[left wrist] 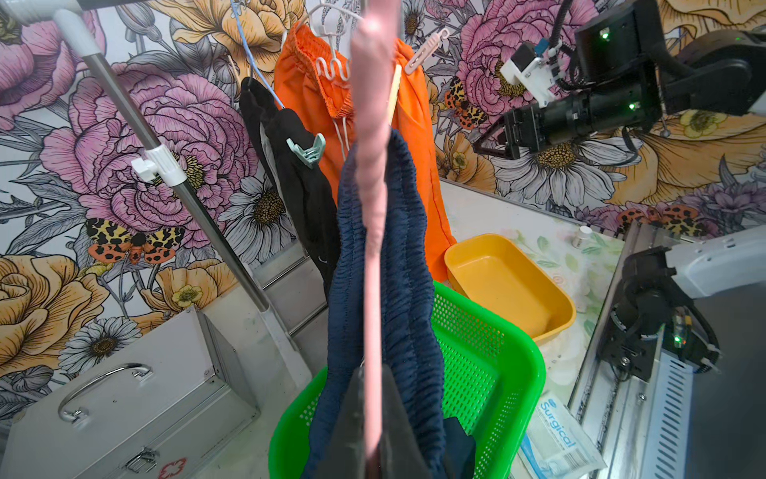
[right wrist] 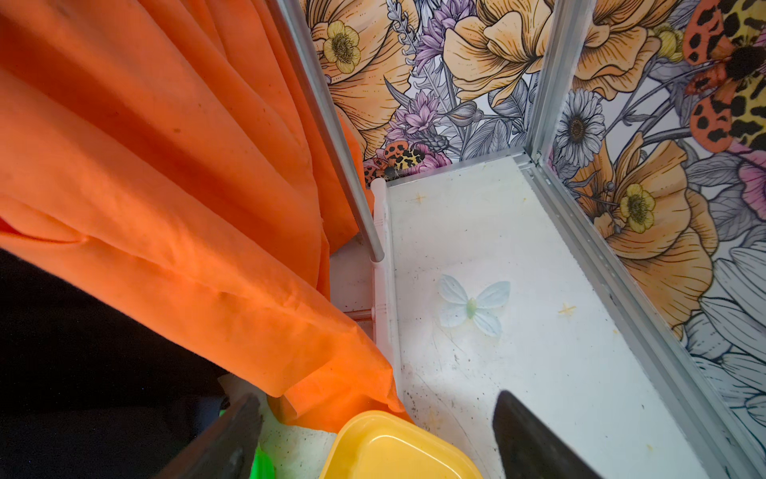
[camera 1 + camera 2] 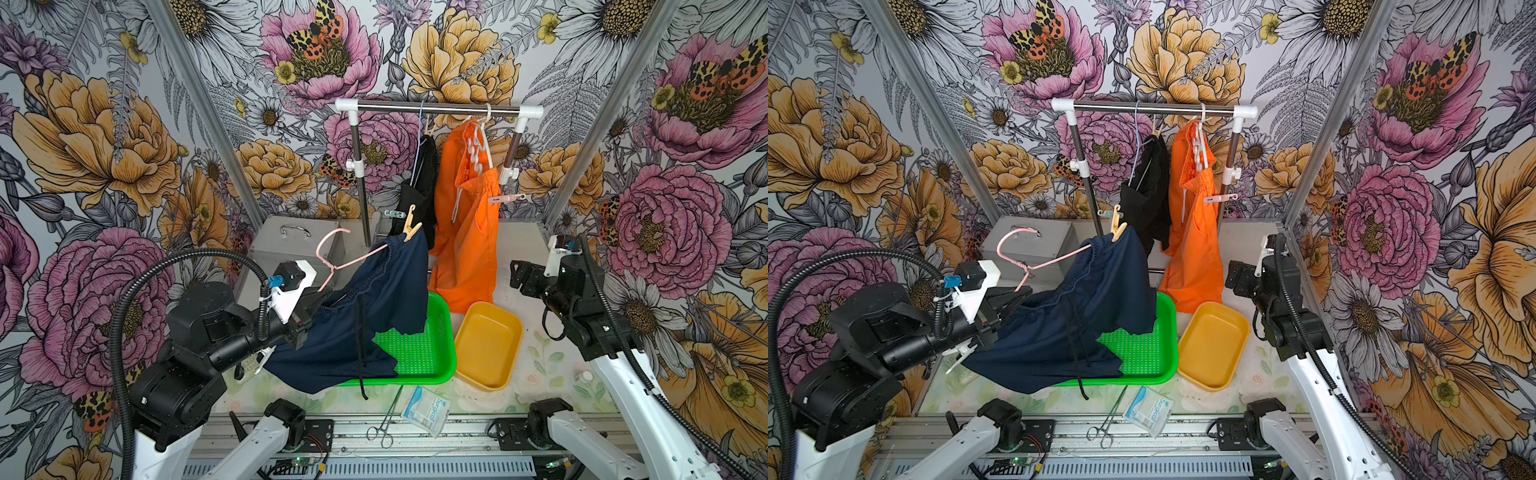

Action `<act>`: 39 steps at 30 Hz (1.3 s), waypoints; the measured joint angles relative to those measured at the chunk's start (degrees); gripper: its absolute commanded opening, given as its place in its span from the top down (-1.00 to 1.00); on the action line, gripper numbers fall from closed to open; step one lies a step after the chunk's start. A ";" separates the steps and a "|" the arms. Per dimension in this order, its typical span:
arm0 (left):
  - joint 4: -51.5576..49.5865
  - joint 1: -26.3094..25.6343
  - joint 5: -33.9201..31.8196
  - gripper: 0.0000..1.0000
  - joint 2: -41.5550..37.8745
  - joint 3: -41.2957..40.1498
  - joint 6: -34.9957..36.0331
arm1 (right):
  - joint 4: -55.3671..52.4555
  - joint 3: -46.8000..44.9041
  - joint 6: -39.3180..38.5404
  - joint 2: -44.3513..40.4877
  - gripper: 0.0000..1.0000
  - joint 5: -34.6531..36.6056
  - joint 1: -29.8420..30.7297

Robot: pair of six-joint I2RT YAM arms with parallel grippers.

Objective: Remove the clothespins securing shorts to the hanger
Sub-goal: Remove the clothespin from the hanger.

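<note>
Shorts (image 3: pixel 386 291) in navy hang from the pink hanger (image 3: pixel 358 256) clamped in the left gripper (image 3: pixel 318 300), one wooden clothespin (image 3: pixel 412 230) at its far end seemingly next for the empty, open right gripper (image 3: pixel 516 275) to squeeze off.

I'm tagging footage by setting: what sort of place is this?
Probably a staged robot test booth, not a home: floral-papered panels in an aluminium frame, a clothes rack, arm bases bolted to a rail.

navy shorts (image 3: pixel 374 299): matt cloth, ribbed waistband | orange shorts (image 3: pixel 469 232): smooth thin cloth | pink hanger (image 3: pixel 349 259): matt coated wire | clothespin (image 3: pixel 412 228) at 12 o'clock of the navy shorts: pale bare wood | green tray (image 3: pixel 424 353): glossy perforated plastic | yellow tub (image 3: pixel 488 345): smooth glossy plastic | rack rail (image 3: pixel 436 109): brushed metal | case (image 3: pixel 291 241): matt grey metal
</note>
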 measured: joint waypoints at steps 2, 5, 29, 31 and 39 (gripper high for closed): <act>-1.38 0.00 1.25 1.00 -0.68 0.46 1.49 | 0.00 -0.11 0.02 -0.33 -0.79 0.02 0.00; -2.67 0.00 2.36 1.00 -2.67 1.29 2.91 | 0.02 -0.44 0.17 -0.76 -0.80 0.13 0.00; -4.74 0.00 5.18 1.00 14.88 11.82 7.65 | -0.04 -1.62 0.59 -0.52 -0.82 2.58 0.11; -4.70 0.00 5.44 1.00 18.67 14.27 7.56 | -0.04 -1.62 0.79 -0.55 -0.84 3.15 0.11; -2.99 0.00 7.56 1.00 26.23 19.61 6.05 | -0.04 -2.05 0.87 -1.36 -0.91 4.76 0.11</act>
